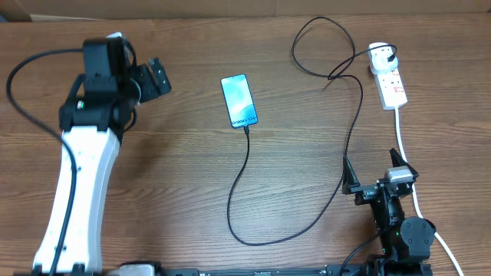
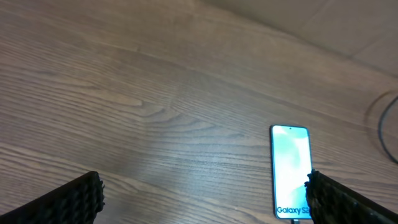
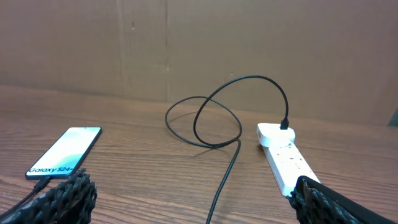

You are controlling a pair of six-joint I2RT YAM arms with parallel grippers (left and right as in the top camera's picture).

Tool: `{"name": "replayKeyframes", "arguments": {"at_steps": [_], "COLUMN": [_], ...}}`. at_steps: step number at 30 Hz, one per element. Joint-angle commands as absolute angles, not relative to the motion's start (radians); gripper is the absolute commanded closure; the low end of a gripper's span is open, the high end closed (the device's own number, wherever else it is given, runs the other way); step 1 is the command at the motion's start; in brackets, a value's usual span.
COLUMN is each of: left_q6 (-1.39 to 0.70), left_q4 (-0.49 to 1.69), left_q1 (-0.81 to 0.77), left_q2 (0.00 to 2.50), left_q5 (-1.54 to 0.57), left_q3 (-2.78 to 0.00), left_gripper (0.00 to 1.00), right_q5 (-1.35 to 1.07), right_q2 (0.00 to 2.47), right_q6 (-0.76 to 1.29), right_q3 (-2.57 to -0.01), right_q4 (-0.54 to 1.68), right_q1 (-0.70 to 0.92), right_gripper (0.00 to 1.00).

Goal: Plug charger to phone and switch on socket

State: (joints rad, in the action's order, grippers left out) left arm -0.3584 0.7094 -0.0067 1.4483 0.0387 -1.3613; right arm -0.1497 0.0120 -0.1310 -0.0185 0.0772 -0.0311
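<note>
The phone (image 1: pixel 238 100) lies face up mid-table, its screen lit blue with "Galaxy" text at the near edge. The charger's thin black cable (image 1: pixel 247 172) meets that near edge, loops toward the front, then runs right and back to a white plug (image 1: pixel 380 54) seated in the far end of the socket (image 1: pixel 393 87). My left gripper (image 1: pixel 159 77) hovers open to the left of the phone (image 2: pixel 290 171), holding nothing. My right gripper (image 1: pixel 374 170) stands open near the front right, with the cable (image 3: pixel 227 168) lying below its fingers on the table and the socket (image 3: pixel 283 157) ahead to the right.
The socket's thick white cord (image 1: pixel 404 157) runs toward the front past my right arm. A brown cardboard wall (image 3: pixel 249 43) closes off the back of the table. My left arm's black cable (image 1: pixel 19 92) arcs over the table's left side.
</note>
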Motion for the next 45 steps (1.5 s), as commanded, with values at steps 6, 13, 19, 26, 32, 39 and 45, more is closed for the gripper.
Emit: {"name": "replayKeyframes", "arguments": {"at_steps": [6,13,19,26,32,39,45], "left_q6": [-0.336,-0.336,-0.345,-0.266,-0.176,-0.130,-0.128], "left_q4": [0.713,0.687,0.669,0.681,0.683,0.675,0.589], "left_q1": [-0.011,-0.011,-0.011,-0.012,-0.012,-0.015,-0.022], "left_q2": [1.221,1.044,0.841,0.636,0.622,0.619,0.571], "left_q5": [0.070,0.139,0.115,0.075,0.059,0.022,0.009], "left_q3": [-1.262,-1.102,-0.925,-0.846,-0.844,-0.838,-0.763], "left_gripper": [0.00,0.00,0.00,0.00,0.00,0.00,0.00], "right_q5": [-0.147,-0.147,-0.147,-0.147,-0.147,-0.147,-0.147], "right_q2": [0.003,0.003,0.003,0.003,0.003,0.003,0.003], "right_q6": [-0.132,-0.132,-0.132,-0.132,-0.132,-0.132,-0.132], "right_q3": [-0.008,-0.008,-0.008,-0.008,-0.008,-0.008,-0.008], "right_q4": [0.072,0.072,0.072,0.072,0.072,0.072,0.072], "right_q1": [-0.026,-0.026,-0.026,-0.026,-0.026,-0.026,-0.026], "right_gripper": [0.00,0.00,0.00,0.00,0.00,0.00,0.00]}}
